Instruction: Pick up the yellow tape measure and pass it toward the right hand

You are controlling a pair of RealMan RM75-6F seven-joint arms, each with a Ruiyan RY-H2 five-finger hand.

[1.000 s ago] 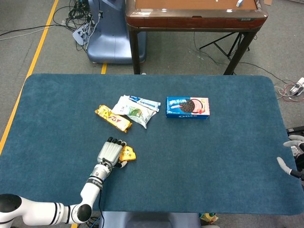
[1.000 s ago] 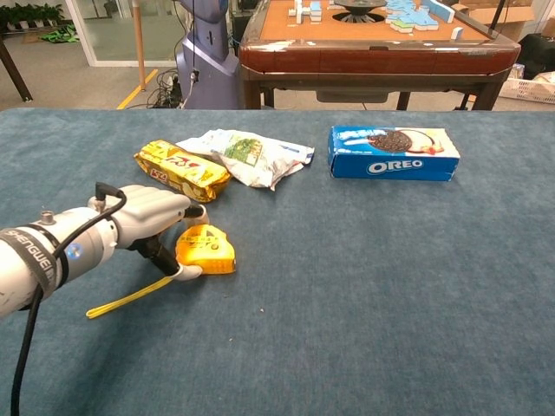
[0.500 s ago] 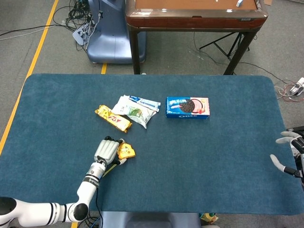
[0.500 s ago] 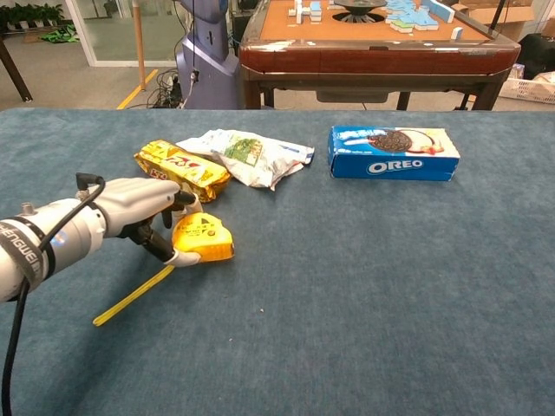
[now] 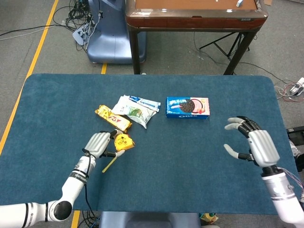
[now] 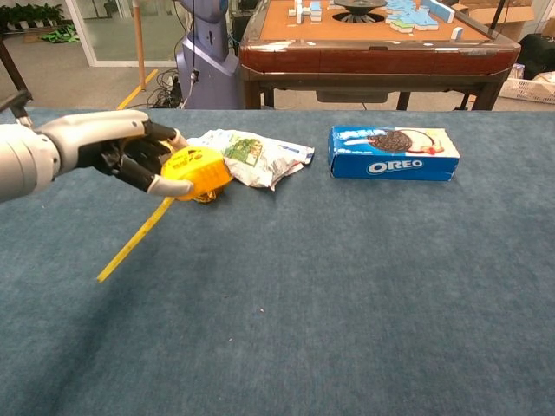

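A blue-carpeted table point(image 5: 199, 161) is stretching across both views, with a dark wooden table point(image 5: 194, 16) standing on the floor beyond its far edge and holding small white and blue pieces on its brown top in the chest view. On the blue surface a blue Oreo box point(image 5: 187, 107) is lying closed and flat right of centre, a crumpled white-and-green snack bag point(image 5: 135, 110) is resting just left of it, and a yellow snack pack point(image 5: 113, 118) is lying beside that bag at an angle. The left hand point(image 5: 99, 144) is reaching in from the near left edge on its white arm, raised off the table in the chest view, its fingers point(image 6: 130, 160) curling around the yellow tape measure point(image 5: 122, 142), which it is gripping just in front of the yellow snack pack. The right hand point(image 5: 254, 143) is hovering over the right side of the table, well apart from the left, its fingers spread wide and holding nothing. The tape measure's rounded yellow case is showing a dark mark on its face, and a length of yellow blade point(image 6: 134, 241) is hanging out from it, slanting down toward the near left.
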